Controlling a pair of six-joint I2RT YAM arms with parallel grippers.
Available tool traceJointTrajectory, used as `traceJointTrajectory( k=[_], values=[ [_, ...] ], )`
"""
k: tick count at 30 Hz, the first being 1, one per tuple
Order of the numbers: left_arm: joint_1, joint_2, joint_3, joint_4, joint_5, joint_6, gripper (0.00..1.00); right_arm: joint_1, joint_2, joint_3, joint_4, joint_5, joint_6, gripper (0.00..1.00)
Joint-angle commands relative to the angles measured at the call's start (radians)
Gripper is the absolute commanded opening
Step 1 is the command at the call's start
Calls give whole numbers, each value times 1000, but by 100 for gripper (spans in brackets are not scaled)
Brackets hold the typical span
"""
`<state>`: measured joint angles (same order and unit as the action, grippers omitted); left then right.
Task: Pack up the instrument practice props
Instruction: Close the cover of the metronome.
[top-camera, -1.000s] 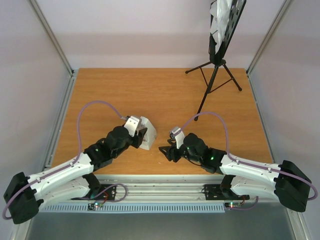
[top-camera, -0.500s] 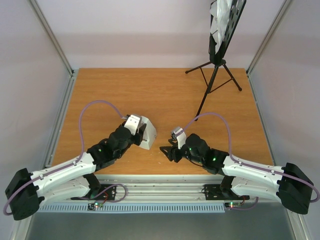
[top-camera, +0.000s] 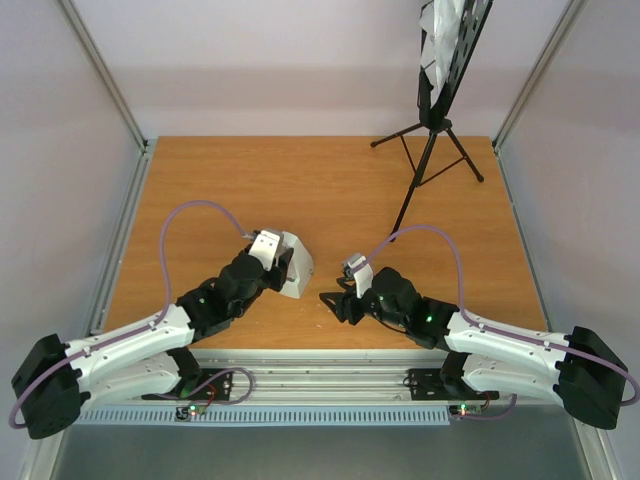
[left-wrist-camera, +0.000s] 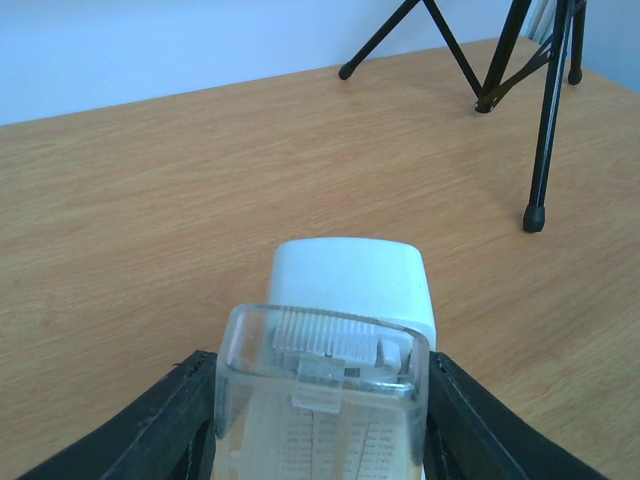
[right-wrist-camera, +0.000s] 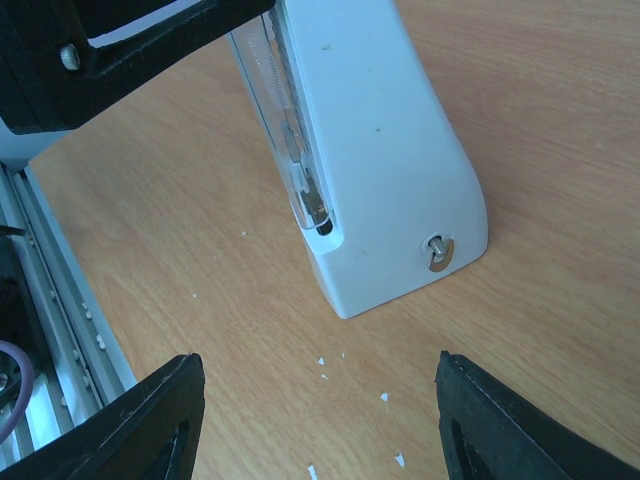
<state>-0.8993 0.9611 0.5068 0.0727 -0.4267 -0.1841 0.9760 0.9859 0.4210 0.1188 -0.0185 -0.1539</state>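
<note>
left claw (top-camera: 284, 270) grips the metronome (left-wrist-camera: 345, 290) half-wide, at 6 o'clock on the table (top-camera: 250, 180). right claw (top-camera: 332, 300) is open and empty at its 4 o'clock. the smooth tapered sides could slip out, or the squeeze could pop the clear cover. stand (top-camera: 430, 150) is at 1 o'clock.

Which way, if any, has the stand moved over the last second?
No. The stand has its feet at the same spots near the table's far edge.
</note>
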Motion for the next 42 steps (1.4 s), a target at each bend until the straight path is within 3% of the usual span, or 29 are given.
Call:
traceJointTrajectory(
  k=[1,15,31,38,42],
  values=[
    [-5,11,-9,76,-14,-29,44,-2,-10,-8,5,11,13,65],
    [-6,46,-15,113,-14,-64,44,-2,-5,-8,7,10,13,65],
    [-42,59,55,15,-65,-121,44,-2,10,-17,27,10,16,65],
    [-54,83,65,20,-95,-131,44,-2,50,-19,61,6,17,65],
    [-56,86,70,18,-102,-134,44,-2,163,-24,160,13,7,62]
  ],
)
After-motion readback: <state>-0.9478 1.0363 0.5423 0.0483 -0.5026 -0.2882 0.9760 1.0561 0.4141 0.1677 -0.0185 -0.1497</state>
